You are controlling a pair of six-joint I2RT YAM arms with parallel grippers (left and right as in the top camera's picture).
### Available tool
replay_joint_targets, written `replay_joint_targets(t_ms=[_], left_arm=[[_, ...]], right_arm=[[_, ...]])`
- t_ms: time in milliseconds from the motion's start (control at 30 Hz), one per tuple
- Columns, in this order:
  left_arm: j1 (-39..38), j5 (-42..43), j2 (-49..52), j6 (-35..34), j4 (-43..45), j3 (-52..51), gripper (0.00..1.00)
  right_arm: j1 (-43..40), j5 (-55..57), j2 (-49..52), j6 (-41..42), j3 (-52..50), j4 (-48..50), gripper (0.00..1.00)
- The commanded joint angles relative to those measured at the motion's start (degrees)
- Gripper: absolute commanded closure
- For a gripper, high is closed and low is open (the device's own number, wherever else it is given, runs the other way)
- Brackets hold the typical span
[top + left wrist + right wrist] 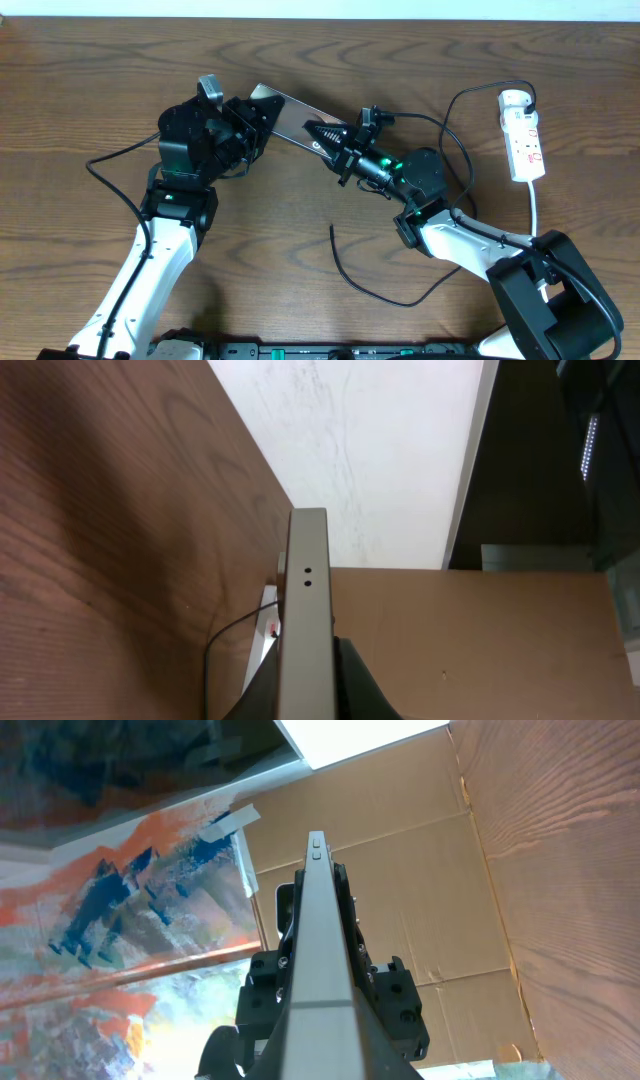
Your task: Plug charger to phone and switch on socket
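Brown wood-grain table (100, 80), bare apart from the items below.

1. Phone (292, 112): off the table surface and carried between the two arms in the upper middle of the overhead view. Both wrist cameras show it edge-on, running straight away from the lens.
2. Left gripper (252, 118): closed onto one short end of the phone, jaws narrowed to the slab's thickness.
3. Right gripper (335, 142): closed onto the opposite end in the same manner. Neither gripper has hold of anything else.
4. Socket (524, 140): flat at the far right, well apart from both arms.
5. Charger (380, 297): black cable loose on the table, looping from the socket end round beneath the right arm.
6. Plug tip (333, 229): free on the wood, below the phone and in front of the right arm.

Assessment: I judge the step in hand to be positioning the phone; plugging has not begun. My next move calls for one gripper to let go, collect the plug tip and line it up with the phone's port. Switching on follows.
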Motion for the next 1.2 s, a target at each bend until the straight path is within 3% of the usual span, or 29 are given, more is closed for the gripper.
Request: replay_joint_targets(t_ms=[0,167,433,733,800,1033,1100,1167], left_arm=[[-0.26,1.2,-0.13,1.68,0.81,0.09,0.93],[-0.26,1.2,-0.13,1.68,0.83,0.09,0.93],[-0.26,1.18,-0.13,1.68,0.83,0.09,0.93],[-0.26,1.2,-0.13,1.75,0.83,0.09,0.92],[-0.13,1.22,-0.13,1.88,0.83,0.09,0.92],[0.68,1.44,-0.13,1.86,0.39,0.09,0.93],[1.09,1.6,-0.13,1.88,0.39,0.09,0.93],[1.9,2.49,-0.13,1.86,0.39,0.09,0.93]], right_arm=[[2.01,-4.44,-0.81,-0.72,0.81,-0.07,0.99],[1.99,-4.57,-0.81,-0.72,0.83,-0.07,0.99],[1.99,-4.55,-0.81,-0.7,0.81,-0.07,0.83],[1.99,-4.55,-0.81,-0.7,0.81,-0.07,0.78],[1.99,-4.55,-0.81,-0.7,0.81,-0.07,0.69],[1.95,-4.37,-0.81,-0.72,0.81,-0.04,0.12],[1.95,-3.93,-0.81,-0.72,0.81,-0.07,0.02],[1.95,-3.56,-0.81,-0.72,0.83,-0.07,0.01]])
